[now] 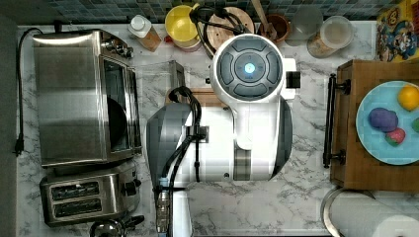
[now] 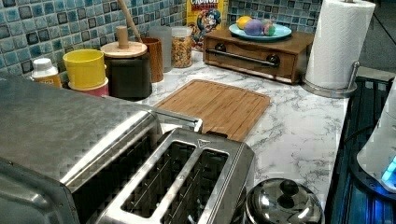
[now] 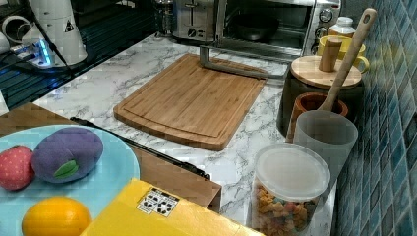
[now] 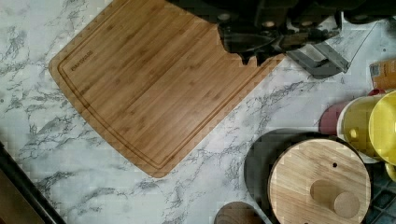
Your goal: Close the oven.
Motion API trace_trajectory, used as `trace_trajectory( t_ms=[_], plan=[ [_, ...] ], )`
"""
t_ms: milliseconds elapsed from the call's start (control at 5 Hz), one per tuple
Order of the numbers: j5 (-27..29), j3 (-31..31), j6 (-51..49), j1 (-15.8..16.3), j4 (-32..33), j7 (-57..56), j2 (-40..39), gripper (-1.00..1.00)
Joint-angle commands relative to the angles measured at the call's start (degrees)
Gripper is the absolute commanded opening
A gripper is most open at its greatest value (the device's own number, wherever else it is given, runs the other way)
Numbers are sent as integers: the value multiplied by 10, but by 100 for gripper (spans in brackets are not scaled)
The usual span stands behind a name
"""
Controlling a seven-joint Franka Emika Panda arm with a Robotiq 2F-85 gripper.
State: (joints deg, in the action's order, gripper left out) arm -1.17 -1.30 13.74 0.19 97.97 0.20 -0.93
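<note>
The oven is a large steel box on the top view's left, and its glass door hangs open, folded down toward the counter. The door's bar handle lies low over the far edge of the cutting board in the right view. It also shows past the oven's top in the left view as a handle. In the wrist view my gripper hovers above a corner of the board, a short way from the grey end of the handle. The white arm covers the middle of the counter.
A two-slot toaster stands beside the oven, with a steel pot lid close by. A yellow cup and a dark canister with a wooden lid sit near the handle's end. A wooden box with a plate and a paper towel roll stand farther off.
</note>
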Motion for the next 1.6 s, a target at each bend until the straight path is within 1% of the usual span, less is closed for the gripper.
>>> trace_trajectory(
  t_ms=[200, 400, 600, 800, 1000, 1200, 1400, 1600],
  plan=[
    [48, -6, 56, -7, 44, -65, 21, -100],
    [94, -14, 72, -16, 78, -168, 21, -100],
    [155, -31, 89, -28, 122, -295, 15, -100],
    [200, -41, 123, -36, 169, -392, 20, -100],
    [235, -41, 141, -35, 204, -507, 24, -100],
    [290, -39, 154, -20, 232, -614, 18, -100],
    [330, -35, 156, -6, 235, -679, -16, -100],
    [376, -33, 151, -15, 203, -748, -87, -100]
  ],
)
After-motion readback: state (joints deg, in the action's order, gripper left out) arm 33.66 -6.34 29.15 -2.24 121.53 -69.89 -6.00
